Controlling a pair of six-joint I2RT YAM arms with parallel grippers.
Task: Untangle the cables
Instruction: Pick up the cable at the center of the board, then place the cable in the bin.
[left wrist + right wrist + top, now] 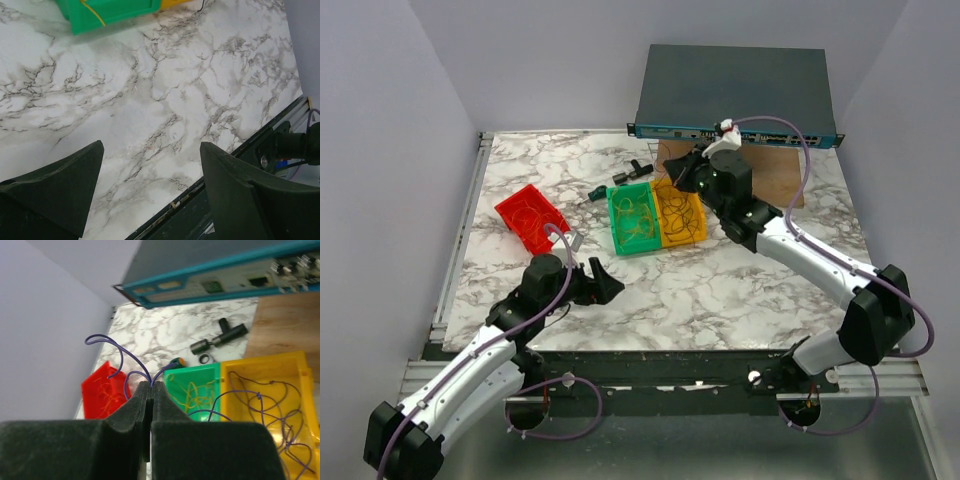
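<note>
Right gripper [151, 390] jaws pinch a purple wire [100, 336] looping just above them, its tail trailing right into the yellow bin [265, 359] tangle (left gripper [150, 150] spread, empty, well apart), so pulling may drag the clump out.

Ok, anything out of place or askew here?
The red bin sits skewed and apart from the green bin and yellow bin, which stand side by side. A purple wire trails out of the yellow bin, pinched in the shut right gripper. Nothing looks spilled or damaged.
</note>
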